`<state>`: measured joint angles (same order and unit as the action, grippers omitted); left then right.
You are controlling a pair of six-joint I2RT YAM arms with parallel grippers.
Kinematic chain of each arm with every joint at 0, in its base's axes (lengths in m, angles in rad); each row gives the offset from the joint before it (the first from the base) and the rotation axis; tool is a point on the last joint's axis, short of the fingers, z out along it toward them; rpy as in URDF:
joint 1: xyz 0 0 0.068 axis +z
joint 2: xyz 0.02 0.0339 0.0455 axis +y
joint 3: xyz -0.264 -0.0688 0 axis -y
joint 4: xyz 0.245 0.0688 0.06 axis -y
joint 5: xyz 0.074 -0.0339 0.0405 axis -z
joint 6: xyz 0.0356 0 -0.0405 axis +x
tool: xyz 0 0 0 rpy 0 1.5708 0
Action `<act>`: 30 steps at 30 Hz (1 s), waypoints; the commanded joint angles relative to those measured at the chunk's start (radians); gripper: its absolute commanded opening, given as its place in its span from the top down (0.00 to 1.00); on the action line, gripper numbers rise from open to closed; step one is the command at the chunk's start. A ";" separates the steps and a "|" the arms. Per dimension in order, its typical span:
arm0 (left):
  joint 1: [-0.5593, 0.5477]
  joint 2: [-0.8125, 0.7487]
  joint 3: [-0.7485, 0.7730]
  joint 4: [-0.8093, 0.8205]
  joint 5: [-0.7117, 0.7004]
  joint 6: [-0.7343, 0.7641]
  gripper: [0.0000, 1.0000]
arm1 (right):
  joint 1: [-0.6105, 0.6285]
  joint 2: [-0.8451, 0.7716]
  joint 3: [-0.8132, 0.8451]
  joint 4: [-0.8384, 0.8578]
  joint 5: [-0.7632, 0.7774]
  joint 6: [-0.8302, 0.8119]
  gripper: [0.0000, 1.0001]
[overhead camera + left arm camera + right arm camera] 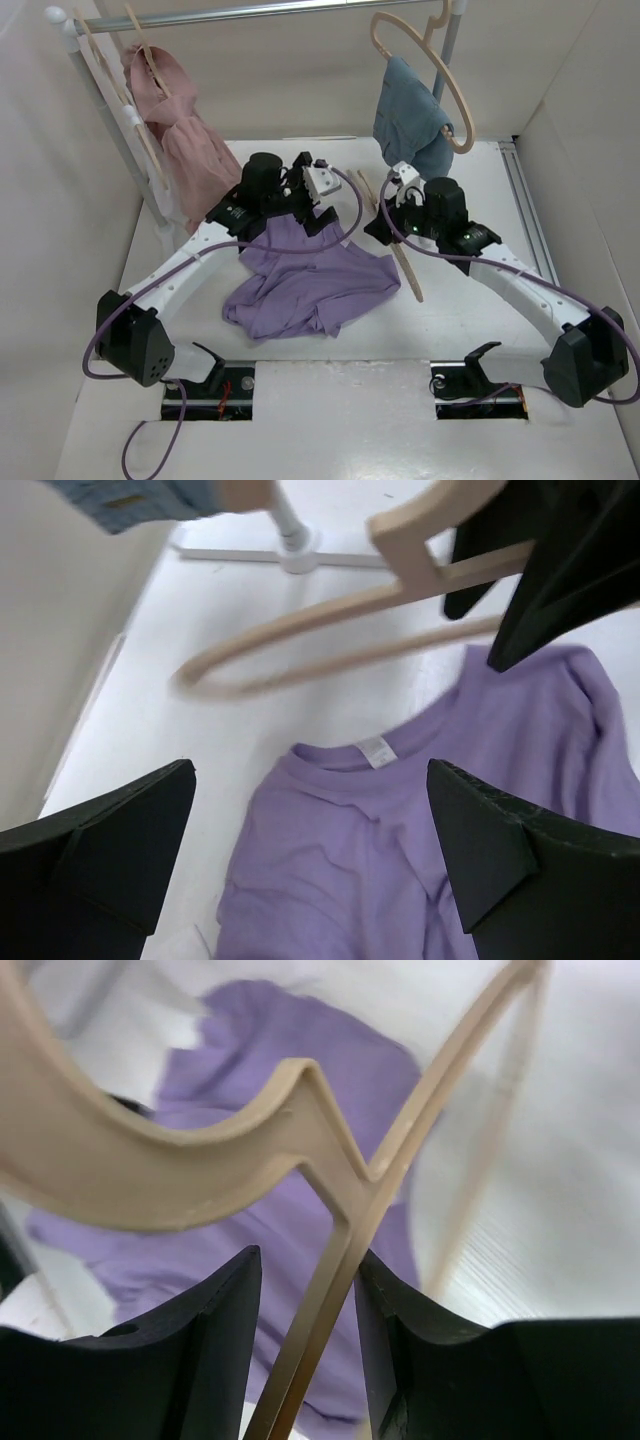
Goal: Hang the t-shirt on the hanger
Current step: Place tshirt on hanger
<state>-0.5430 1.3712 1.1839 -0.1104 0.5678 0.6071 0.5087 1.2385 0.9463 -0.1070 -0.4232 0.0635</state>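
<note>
The lavender t-shirt (pixel 305 285) lies crumpled on the table, collar and white label up in the left wrist view (pixel 370 780). My left gripper (pixel 318 205) hovers high above its collar end, jaws wide open and empty. The pale wooden hanger (pixel 405 262) slants off the table beside the shirt's right edge. My right gripper (pixel 385 215) is closed narrowly round the hanger's shoulder bar beside the hook. The right finger touches the bar, and a small gap shows on the left. The hanger also shows, blurred, in the left wrist view (pixel 330 630).
A clothes rail (pixel 250 12) crosses the back. A dusty-pink garment (pixel 185 140) hangs on its hanger at the left and a blue-grey garment (pixel 410 115) hangs on another at the right. White walls close in on both sides. The rail's foot (pixel 290 555) stands behind the hanger.
</note>
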 commanded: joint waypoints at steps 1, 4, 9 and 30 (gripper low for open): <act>0.003 -0.049 -0.010 0.165 -0.141 -0.162 0.00 | -0.038 -0.010 0.026 -0.086 0.112 -0.024 1.00; 0.003 -0.049 -0.010 0.179 -0.187 -0.222 0.00 | -0.047 -0.010 0.045 -0.149 0.147 -0.034 1.00; -0.046 0.040 -0.001 0.083 -0.268 -0.251 0.11 | -0.058 -0.023 0.045 -0.184 0.156 -0.048 1.00; -0.114 0.611 0.267 0.038 -0.783 -0.414 0.17 | -0.107 -0.241 0.032 -0.353 0.144 -0.054 1.00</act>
<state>-0.6445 1.9823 1.3964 -0.0845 -0.1108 0.2131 0.4046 1.0088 0.9569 -0.4816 -0.2462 0.0158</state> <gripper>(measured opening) 0.853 0.465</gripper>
